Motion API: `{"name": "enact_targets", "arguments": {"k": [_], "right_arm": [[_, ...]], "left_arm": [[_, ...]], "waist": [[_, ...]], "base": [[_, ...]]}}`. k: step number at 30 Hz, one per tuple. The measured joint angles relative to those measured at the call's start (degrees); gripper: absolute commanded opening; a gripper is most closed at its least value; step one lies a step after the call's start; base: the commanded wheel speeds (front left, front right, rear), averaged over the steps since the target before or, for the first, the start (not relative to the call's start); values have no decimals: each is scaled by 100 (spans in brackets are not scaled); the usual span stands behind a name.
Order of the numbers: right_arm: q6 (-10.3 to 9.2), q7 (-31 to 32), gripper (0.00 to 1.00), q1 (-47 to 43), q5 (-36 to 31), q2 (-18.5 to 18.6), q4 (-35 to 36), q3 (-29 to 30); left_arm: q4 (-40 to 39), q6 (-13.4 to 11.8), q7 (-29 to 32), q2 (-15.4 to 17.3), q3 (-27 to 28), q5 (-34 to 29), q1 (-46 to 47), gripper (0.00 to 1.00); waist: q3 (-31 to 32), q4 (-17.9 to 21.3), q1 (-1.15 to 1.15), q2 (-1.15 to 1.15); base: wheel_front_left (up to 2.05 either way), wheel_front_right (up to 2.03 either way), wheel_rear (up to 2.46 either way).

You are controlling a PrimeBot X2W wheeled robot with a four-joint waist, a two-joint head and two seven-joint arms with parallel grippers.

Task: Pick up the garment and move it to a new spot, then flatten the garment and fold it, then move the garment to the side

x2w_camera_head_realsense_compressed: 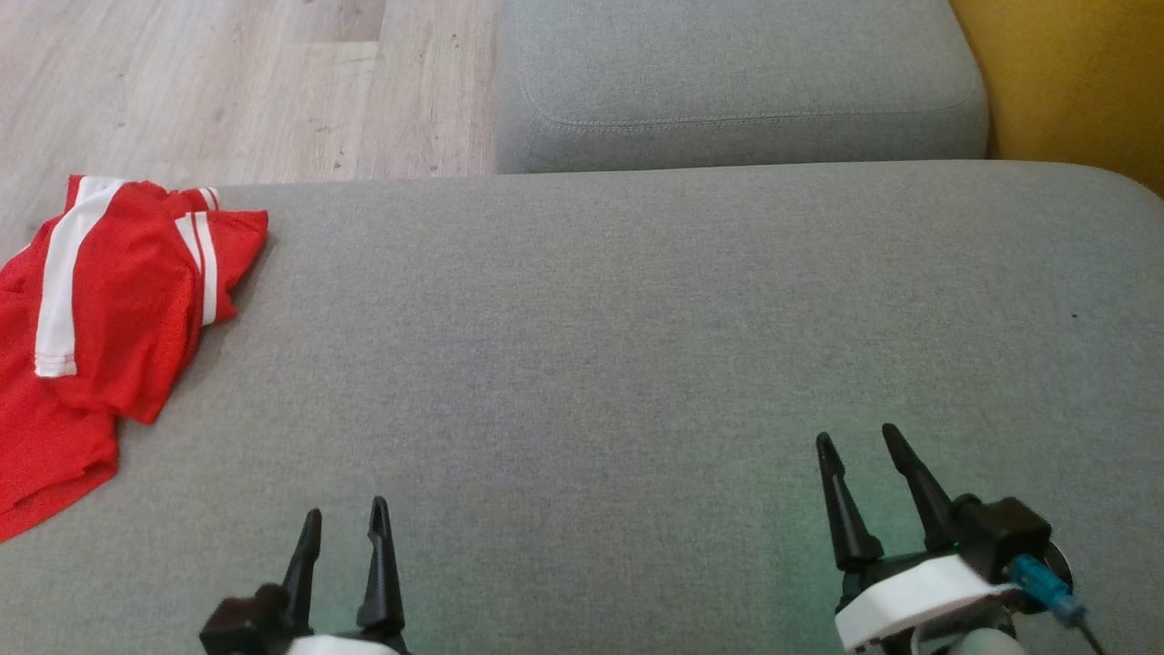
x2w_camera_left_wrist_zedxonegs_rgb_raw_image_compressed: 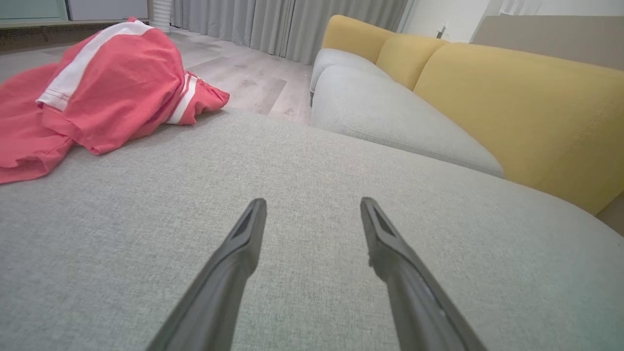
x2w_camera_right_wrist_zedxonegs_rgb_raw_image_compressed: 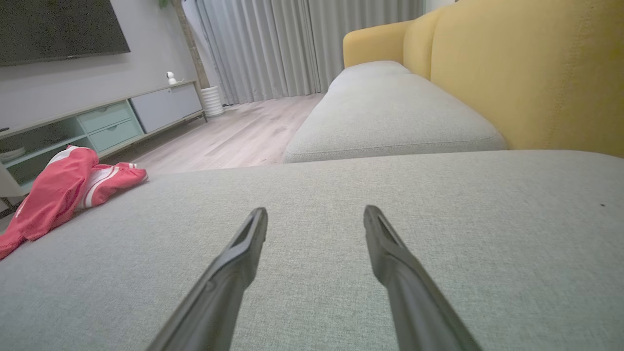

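One garment [x2w_camera_head_realsense_compressed: 100, 318], red with white stripes, lying crumpled at far left of big grey cushion [x2w_camera_head_realsense_compressed: 637, 300]. Wood floor [x2w_camera_head_realsense_compressed: 227, 73] behind it. Two grippers, both low over bare cushion fabric. Left gripper [x2w_camera_head_realsense_compressed: 346, 508] at bottom left, two fingers spread, well apart from garment. Right gripper [x2w_camera_head_realsense_compressed: 857, 434] at bottom right, two fingers spread too. Two grey cushions total, second cushion [x2w_camera_head_realsense_compressed: 727, 82] up top. Yellow backrest [x2w_camera_head_realsense_compressed: 1073, 73] far right. Right wrist view also catches one TV stand [x2w_camera_right_wrist_zedxonegs_rgb_raw_image_compressed: 97, 122] and curtains [x2w_camera_right_wrist_zedxonegs_rgb_raw_image_compressed: 292, 44] way back.
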State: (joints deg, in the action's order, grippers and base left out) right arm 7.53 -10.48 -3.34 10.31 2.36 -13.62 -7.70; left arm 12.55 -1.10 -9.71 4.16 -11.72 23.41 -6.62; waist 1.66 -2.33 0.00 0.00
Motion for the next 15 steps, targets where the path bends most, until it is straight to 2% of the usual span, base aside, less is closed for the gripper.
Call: {"name": "enact_targets", "arguments": {"k": [15], "right_arm": [[0,-263,100,-101,-1045,2,-11,-168]], "left_arm": [[-130,-192,-191,66,-176,-794,-211,100]], "waist": [[58,-31,0,0]], "base": [[0,0,0]]}}
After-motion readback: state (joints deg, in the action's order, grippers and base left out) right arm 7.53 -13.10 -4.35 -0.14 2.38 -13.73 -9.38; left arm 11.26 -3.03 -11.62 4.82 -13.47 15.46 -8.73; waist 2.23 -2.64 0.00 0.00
